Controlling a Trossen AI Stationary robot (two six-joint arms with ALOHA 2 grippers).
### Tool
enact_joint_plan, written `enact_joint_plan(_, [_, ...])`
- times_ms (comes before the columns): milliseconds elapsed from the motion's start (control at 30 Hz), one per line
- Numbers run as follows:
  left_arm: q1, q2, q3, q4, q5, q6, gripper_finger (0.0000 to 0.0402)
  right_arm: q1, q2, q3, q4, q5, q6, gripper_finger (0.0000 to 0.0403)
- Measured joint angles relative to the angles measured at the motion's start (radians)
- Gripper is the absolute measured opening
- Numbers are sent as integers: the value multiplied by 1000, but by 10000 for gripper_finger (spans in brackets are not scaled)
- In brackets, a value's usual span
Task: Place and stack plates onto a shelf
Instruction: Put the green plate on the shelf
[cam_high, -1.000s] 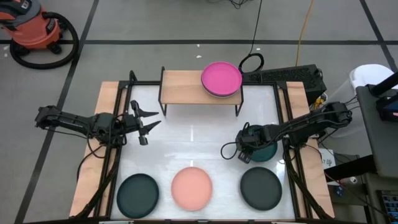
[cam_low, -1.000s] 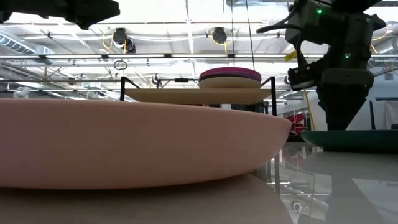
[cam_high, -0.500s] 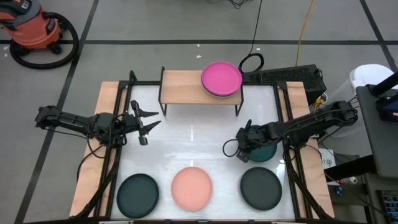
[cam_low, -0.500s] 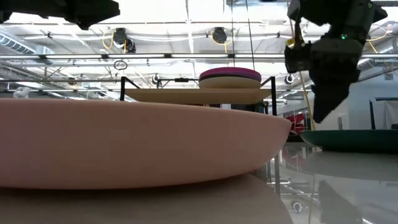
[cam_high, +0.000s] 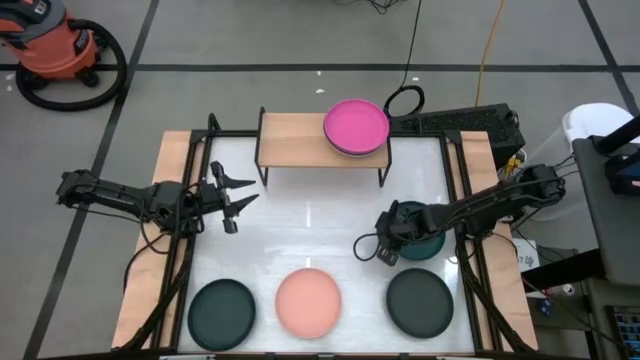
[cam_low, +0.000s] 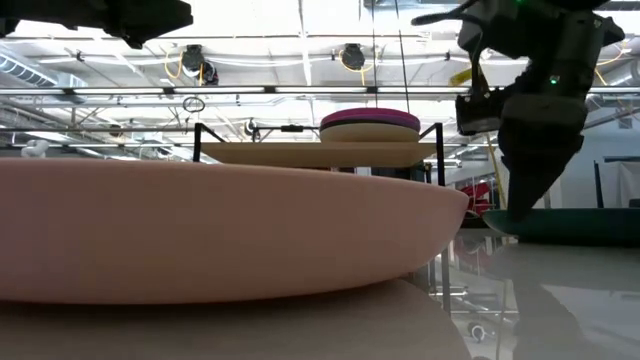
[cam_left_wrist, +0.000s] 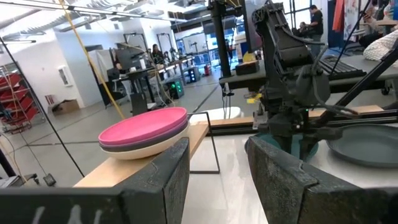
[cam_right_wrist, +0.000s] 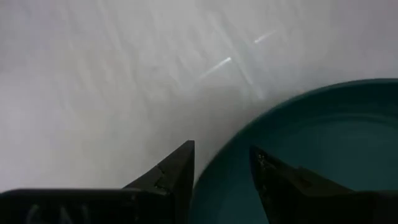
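Note:
The light-wood shelf (cam_high: 295, 140) stands at the table's far edge. On its right half is a stack of plates with a magenta plate (cam_high: 356, 125) on top; the low view shows a beige one (cam_low: 370, 132) at the bottom. A dark teal plate (cam_high: 432, 243) lies on the table's right side. My right gripper (cam_high: 383, 243) is open, pointing down at that plate's left rim (cam_right_wrist: 224, 158), one finger outside the rim and one over the plate. My left gripper (cam_high: 250, 191) hovers open over the table's left side. My right gripper stands astride the teal plate's left rim (cam_right_wrist: 224, 158), coming from above. I cannot tell whether its fingers (cam_right_wrist: 177, 168) touch the rim. The plate lies flat on the table.
Three more plates lie along the near edge: a dark one (cam_high: 222, 313), a salmon pink one (cam_high: 308, 302) and a charcoal one (cam_high: 420, 302). The shelf's left half is bare wood. Wooden side boards (cam_high: 165, 200) flank the white tabletop.
My right gripper rose a little and tipped, then came down again a bit farther toward the table's left, onto the teal plate's left rim. The plate has stayed where it was.

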Motion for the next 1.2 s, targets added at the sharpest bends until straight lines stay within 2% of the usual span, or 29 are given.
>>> enact_joint_plan(167, [0,0,0,0,0,-2,168,0,12,0,-21,16,-1,100])
enact_joint_plan(367, [0,0,0,-1,0,-3,168,0,1,1,-16,16,-42,12])
enact_joint_plan(500, [-1,-4,0,1,0,-4,168,0,-13,26,-35,15,-58,10])
enact_joint_plan(700, [-1,-74,0,-8,-2,2,168,26,-49,144,14,8,-165,2])
enact_joint_plan(800, [0,-125,0,-39,-8,29,168,40,-52,230,81,9,-269,1])
enact_joint_plan(867, [-1,-164,0,-101,-71,81,168,47,-52,291,137,13,-364,1])
enact_joint_plan(967, [1,-217,0,-180,-188,59,168,42,-52,374,205,41,-522,1])
enact_joint_plan(1100, [0,-251,0,-245,-172,6,168,3,-52,468,281,118,-752,1])
enact_joint_plan(1200, [0,-250,0,-251,-167,5,168,-66,-44,507,443,97,-892,1])
